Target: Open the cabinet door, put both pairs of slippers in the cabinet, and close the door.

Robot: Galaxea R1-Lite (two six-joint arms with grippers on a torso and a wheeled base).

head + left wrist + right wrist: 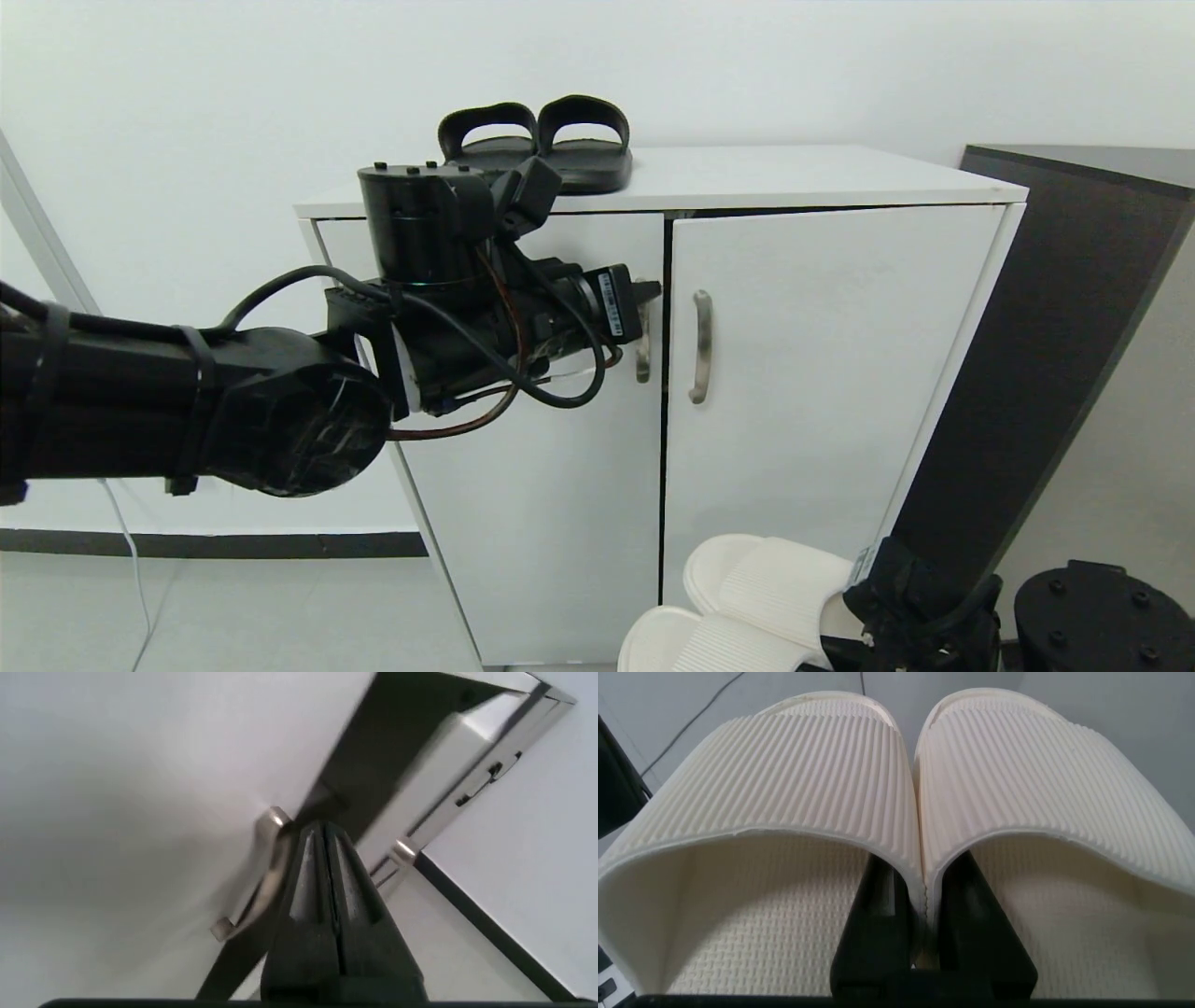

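The white cabinet [822,177] stands against the wall [187,93] with its 2 doors facing the robot; in the head view the left door [541,485] and right door [822,373] look shut, with a thin dark seam between them. Each door carries 1 upright metal handle next to that seam, the left handle [642,359] and the right handle [700,345].

1 pair of black slippers [541,149] sits side by side on the cabinet top, left of the middle and reaching close to the front edge, toes towards the wall. The other pair, the white slippers [756,597], hangs low in front of the right door, held off the floor [233,607].

The right gripper [896,597] has hold of this pair. In the right wrist view its 2 fingers [878,905] reach inside the ribbed straps and pinch the adjoining inner sides of both slippers [813,775] together.

The left gripper [649,291] is raised at the left door, level with the top of the left handle. In the left wrist view its jaws are pressed flat together with nothing between them, the tips [324,833] just beside the upper end of that handle [250,882]; whether they touch it I cannot tell.

A tall dark panel [1055,355] leans at the cabinet's right side; a black skirting strip [215,543] runs along the wall on the left.
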